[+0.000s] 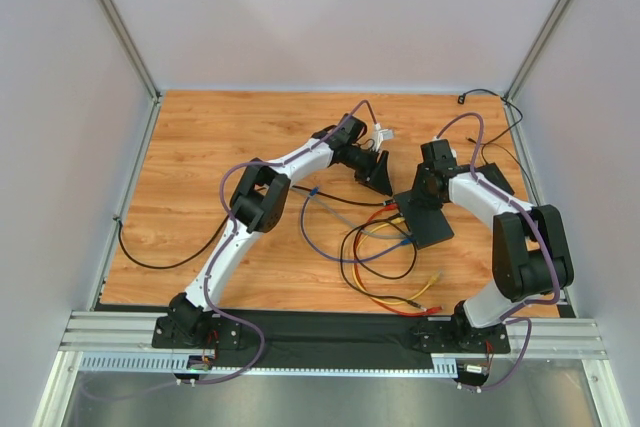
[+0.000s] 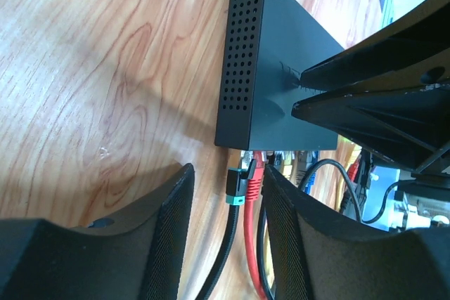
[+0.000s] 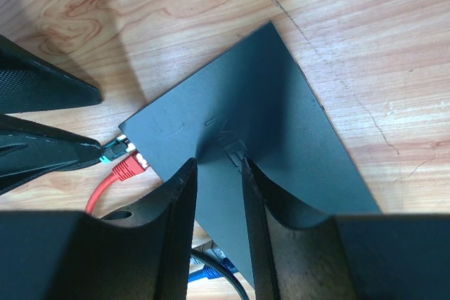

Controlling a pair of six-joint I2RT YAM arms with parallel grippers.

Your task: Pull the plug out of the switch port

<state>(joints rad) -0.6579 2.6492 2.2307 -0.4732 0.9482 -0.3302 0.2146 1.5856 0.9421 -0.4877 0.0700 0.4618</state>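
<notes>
- Your left arm stretches across the table [image 1: 200, 137] toward its middle with the elbow raised. The left gripper [image 2: 228, 170] is held low, level with the cabled edge of the switch [image 2: 267, 68].
- The left jaws stand open at a middling width. A black plug [image 2: 235, 187] with a teal clip and a red plug [image 2: 254, 173] touching it both sit in the gap between the fingers.
- In the right wrist view, one left finger [image 3: 49, 152] touches the black plug with its tip, and the other finger stands apart from it.
- Your right arm folds in from the right with the wrist tipped down. The right gripper [image 3: 219, 163] is planted tips-first on the switch's flat top.
- The right jaws are narrowly parted with nothing between them.
- The switch is a flat, matte black box lying on the wood under your right fingertips and just ahead of your left ones. One short side is pierced with rows of round holes.
- Both plugs sit in ports on the edge facing the left gripper. A blue plug [image 3: 207, 273] shows farther along that edge, nearer the arm bases.
- Loose cables [image 1: 375, 262] in red, yellow, blue and black loop behind both hands, toward the arm bases.
</notes>
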